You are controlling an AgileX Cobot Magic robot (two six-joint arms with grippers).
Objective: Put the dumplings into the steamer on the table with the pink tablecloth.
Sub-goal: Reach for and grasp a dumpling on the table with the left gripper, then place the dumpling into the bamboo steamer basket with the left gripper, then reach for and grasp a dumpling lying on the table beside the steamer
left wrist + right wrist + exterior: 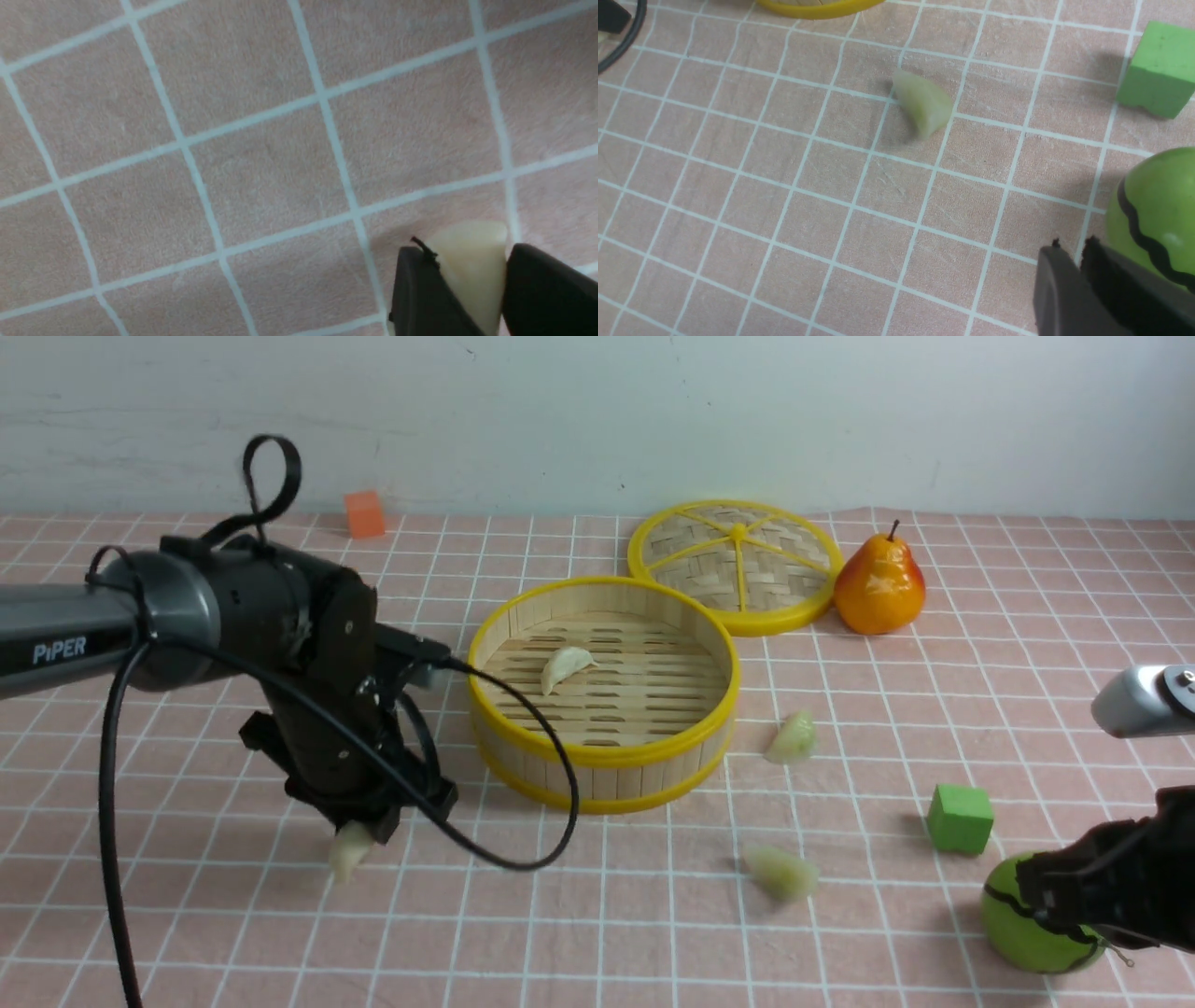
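The steamer (605,758) stands mid-table on the pink tablecloth (653,933), with one cream dumpling (564,666) on its slatted floor. My left gripper (359,835) points down left of the steamer and is shut on a second cream dumpling (347,854), low over the cloth; in the left wrist view this dumpling (472,266) sits between the black fingers (420,294). Two pale green dumplings lie on the cloth right of the steamer, one near it (794,738) and one nearer me (782,872), also in the right wrist view (922,102). My right gripper (1069,247) is shut and empty at the front right.
The woven lid (736,565) and a pear (879,586) lie behind the steamer. An orange cube (364,513) sits at the back. A green foam cube (960,818) and a green striped ball (1032,924) lie by my right gripper. A black cable (523,859) loops before the steamer.
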